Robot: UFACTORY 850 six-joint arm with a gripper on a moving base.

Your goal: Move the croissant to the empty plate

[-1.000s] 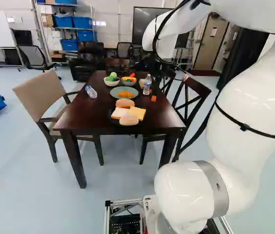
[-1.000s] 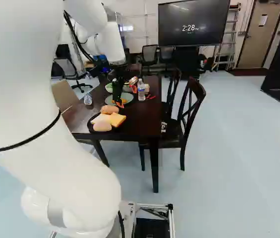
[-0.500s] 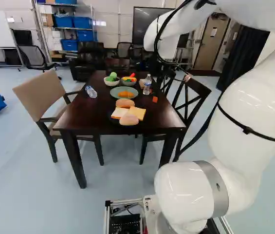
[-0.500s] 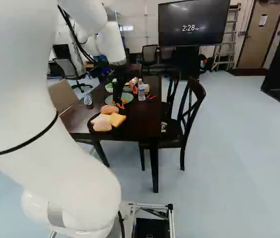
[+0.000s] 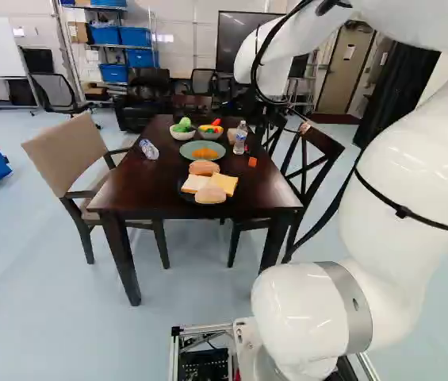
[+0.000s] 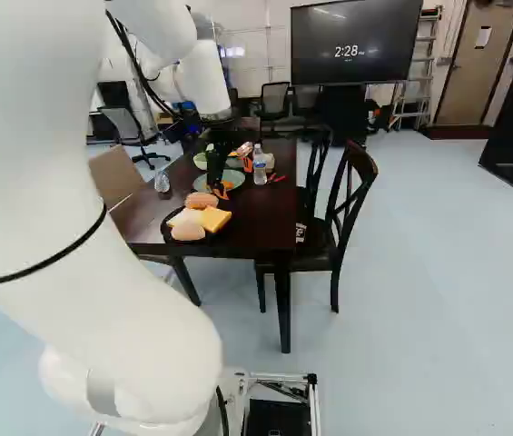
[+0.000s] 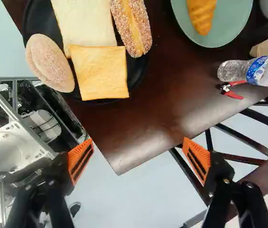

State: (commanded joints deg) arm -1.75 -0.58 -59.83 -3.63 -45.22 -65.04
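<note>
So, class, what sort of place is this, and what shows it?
Most likely a robotics lab: a white robot arm stands close to a dark table, with blue storage bins shelved behind.

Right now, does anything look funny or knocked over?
Yes. Left of the green plate in the left base view, one clear bottle seems to lie on its side, while the other bottle stands upright. A red-handled tool beside the upright one looks odd at a meal.

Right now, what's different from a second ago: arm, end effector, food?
The arm shifted slightly, carrying the end effector a little rightward in both base views. No pickup or release shows; it is open and empty now. Unchanged: base, croissant on the green plate, breads on the black plate.
</note>
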